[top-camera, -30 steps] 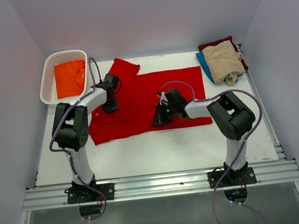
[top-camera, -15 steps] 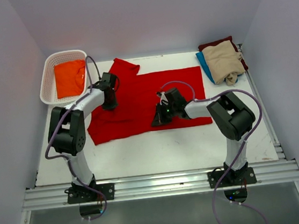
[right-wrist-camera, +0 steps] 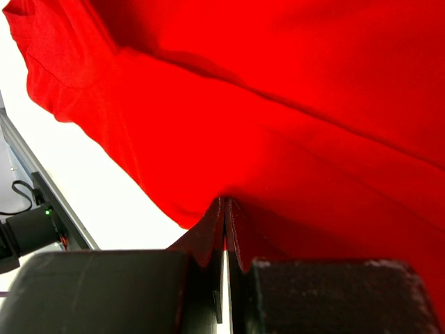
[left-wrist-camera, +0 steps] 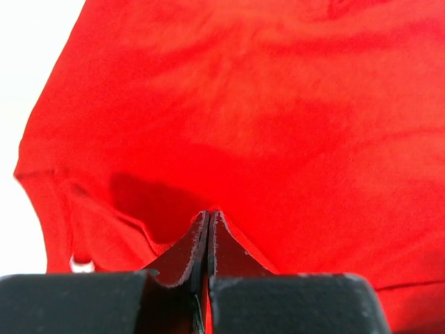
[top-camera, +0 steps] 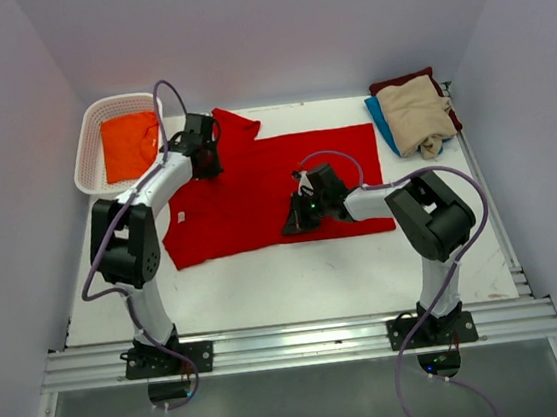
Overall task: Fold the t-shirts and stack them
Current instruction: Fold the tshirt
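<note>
Left gripper (top-camera: pixel 204 165) has shifted twd far side, now by the sleeve of red t-shirt (top-camera: pixel 256 186), jaws gone from part-open to pinched shut on a ridge of cloth; right gripper (top-camera: pixel 298 220) unchanged, shut on cloth nr mid-shirt. Shirt lies spread on tabletop (top-camera: pixel 268 290), centre. Handling, est: light, limp, drapes & slides; best taken at hem/shoulder edges w/ both grippers, not mid-panel

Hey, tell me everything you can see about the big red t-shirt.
The red t-shirt is soft, plain bright cloth, spread mostly flat and lightly creased on the white table, one sleeve angled toward the far side. A small white tag shows near its left edge. The left end effector and right end effector are each shut on a pinch of it.
</note>
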Available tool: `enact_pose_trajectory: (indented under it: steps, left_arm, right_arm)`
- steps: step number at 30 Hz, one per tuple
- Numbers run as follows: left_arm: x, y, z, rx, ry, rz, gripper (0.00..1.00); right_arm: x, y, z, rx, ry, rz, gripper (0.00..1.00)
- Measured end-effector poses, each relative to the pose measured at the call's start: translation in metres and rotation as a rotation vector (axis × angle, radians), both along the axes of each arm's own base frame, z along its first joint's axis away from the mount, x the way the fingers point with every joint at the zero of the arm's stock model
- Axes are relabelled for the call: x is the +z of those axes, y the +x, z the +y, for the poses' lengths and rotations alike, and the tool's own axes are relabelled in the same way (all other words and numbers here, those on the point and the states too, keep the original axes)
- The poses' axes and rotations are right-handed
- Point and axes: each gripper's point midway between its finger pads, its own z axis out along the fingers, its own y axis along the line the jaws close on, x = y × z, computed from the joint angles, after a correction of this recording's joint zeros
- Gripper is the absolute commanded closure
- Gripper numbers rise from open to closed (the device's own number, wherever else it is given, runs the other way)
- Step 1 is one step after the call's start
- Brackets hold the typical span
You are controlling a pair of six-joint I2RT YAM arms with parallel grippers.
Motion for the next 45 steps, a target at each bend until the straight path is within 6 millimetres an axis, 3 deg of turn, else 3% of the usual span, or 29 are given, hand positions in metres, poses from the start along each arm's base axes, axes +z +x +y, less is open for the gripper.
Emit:
enact_pose_trajectory:
  steps: [11,12,13,15,16,18,21,23,30,32,35,41,45]
  left_arm:
    - [-0.029,0.025,-0.017,-0.065,-0.014,0.042,1.0]
    - [-0.032,0.026,-0.018,-0.069,-0.017,0.047,0.93]
    - [-0.034,0.025,-0.019,-0.077,-0.021,0.053,0.7]
    - [-0.036,0.025,-0.022,-0.088,-0.03,0.058,0.46]
    - [-0.036,0.025,-0.024,-0.098,-0.039,0.054,0.2]
    - [-0.033,0.028,-0.028,-0.11,-0.061,0.023,0.0]
    - [-0.027,0.019,-0.029,-0.115,-0.092,-0.019,0.0]
    - [-0.012,0.01,-0.027,-0.117,-0.11,-0.062,0.0]
    - [0.088,-0.019,-0.022,-0.118,-0.208,-0.336,0.0]
    - [0.102,-0.03,-0.019,-0.108,-0.231,-0.379,0.0]
    - [0.089,-0.042,-0.015,-0.078,-0.239,-0.354,0.0]
    - [0.0,-0.065,-0.002,0.008,-0.189,-0.142,0.0]
    - [-0.024,-0.073,-0.002,0.03,-0.198,-0.09,0.03]
  right_arm:
    - [0.0,0.0,0.0,0.001,0.0,0.0,1.0]
    - [0.0,0.0,0.0,0.001,-0.001,0.0,1.0]
    - [0.0,0.0,0.0,0.001,0.0,0.0,1.0]
    - [0.0,0.0,0.0,0.001,-0.001,-0.001,1.0]
    - [0.0,0.0,0.0,0.001,-0.001,-0.001,1.0]
    - [0.0,0.0,0.0,0.002,-0.001,-0.002,1.0]
    - [0.0,0.0,0.0,0.003,0.0,-0.003,1.0]
    - [0.0,0.0,0.0,0.003,0.001,-0.004,1.0]
    - [0.002,0.0,-0.006,-0.018,-0.019,-0.026,1.0]
    - [0.002,0.001,-0.009,-0.027,-0.035,-0.029,1.0]
    - [0.002,0.001,-0.01,-0.029,-0.049,-0.03,1.0]
    - [0.008,0.003,-0.012,-0.027,-0.072,-0.03,1.0]
    - [0.033,0.006,-0.012,-0.016,-0.071,-0.06,1.0]
